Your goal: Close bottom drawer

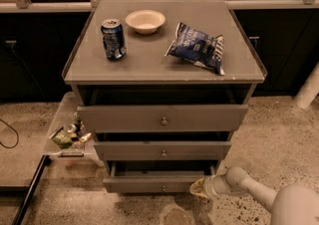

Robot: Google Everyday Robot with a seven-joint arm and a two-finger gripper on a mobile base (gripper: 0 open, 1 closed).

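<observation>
Short flat grey bottom drawer (149, 184) with a small round metal knob (163, 187) is the lowest one, under the bench's front edge. It stands part-open with dark interior showing above its front, so the task isn't done. My cream gripper (199, 188) is at the drawer front's right end, below the front-right corner, seemingly touching it. Can't tell whether it's open or closed. Left to do: push the drawer fully in. Blue soda can (113, 39) near the left edge.

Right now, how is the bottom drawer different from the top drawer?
The bottom drawer has a short, narrow front; the top drawer has a taller, wider one. The gripper is at the bottom drawer's right end; the top drawer has no gripper by it. Both are grey and stand pulled out a bit.
</observation>
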